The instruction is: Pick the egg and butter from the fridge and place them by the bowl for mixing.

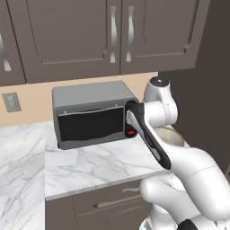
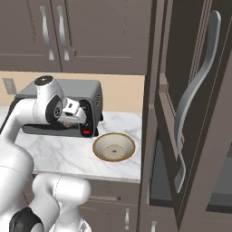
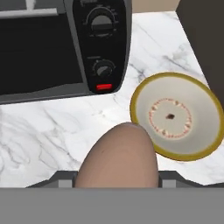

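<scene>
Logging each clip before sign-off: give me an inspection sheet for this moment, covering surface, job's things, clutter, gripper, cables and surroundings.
Surface: white marble counter, bare in front of the oven.
Job's things: egg, pinkish-beige, held between the fingers above the counter, beside the bowl; the bowl is upright with nothing in it, right of the oven. Butter: nothing seen. Fridge: tall grey unit right of the counter, long handle, door apparently ajar.
Clutter: grey toaster oven, door shut, red button at the lower right of its front.
Gripper: gripper closed on the egg, hanging in front of the oven.
Cables: nothing seen.
Surroundings: dark upper cabinets, wall outlet, drawers under the counter.
</scene>
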### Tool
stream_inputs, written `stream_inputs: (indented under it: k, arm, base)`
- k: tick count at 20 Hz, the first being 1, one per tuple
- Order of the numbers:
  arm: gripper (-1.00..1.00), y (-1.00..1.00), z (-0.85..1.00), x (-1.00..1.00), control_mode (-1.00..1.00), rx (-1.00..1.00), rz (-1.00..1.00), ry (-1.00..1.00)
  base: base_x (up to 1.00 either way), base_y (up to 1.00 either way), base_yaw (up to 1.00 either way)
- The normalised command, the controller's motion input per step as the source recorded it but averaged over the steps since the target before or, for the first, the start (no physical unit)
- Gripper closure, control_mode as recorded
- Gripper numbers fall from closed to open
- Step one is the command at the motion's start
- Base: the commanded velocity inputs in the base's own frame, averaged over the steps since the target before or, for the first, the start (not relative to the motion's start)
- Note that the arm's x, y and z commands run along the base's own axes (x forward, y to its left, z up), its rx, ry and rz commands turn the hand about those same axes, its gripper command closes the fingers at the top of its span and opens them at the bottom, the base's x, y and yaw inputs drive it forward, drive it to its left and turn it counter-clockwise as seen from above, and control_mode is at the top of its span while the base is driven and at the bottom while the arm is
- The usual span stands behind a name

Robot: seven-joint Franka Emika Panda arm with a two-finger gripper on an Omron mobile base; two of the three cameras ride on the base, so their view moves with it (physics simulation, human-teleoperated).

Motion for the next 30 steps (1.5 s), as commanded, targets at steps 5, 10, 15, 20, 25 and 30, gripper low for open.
stream_inputs:
  k: [5,10,15,20,25,30]
  arm:
    - [1.00,0.03,-0.74,0.16,-1.00,-0.01,-0.13,0.00]
    - [1.00,0.06,-0.62,0.19,-1.00,0.00,-0.12,0.00]
    - [1.00,0.06,-0.67,0.40,-1.00,0.00,-0.11,0.01]
    - [1.00,0.00,-0.54,0.30,-1.00,0.00,-0.12,0.08]
    - [1.00,0.00,-0.37,0.18,-1.00,0.00,-0.12,0.12]
    - [1.00,0.00,-0.21,0.05,-1.00,0.00,-0.14,0.12]
  base:
    - [0.00,0.00,0.00]
    - [0.00,0.00,0.00]
    - [0.00,0.00,0.00]
    - [0.00,0.00,0.00]
    - [0.00,0.00,0.00]
    - [0.00,0.00,0.00]
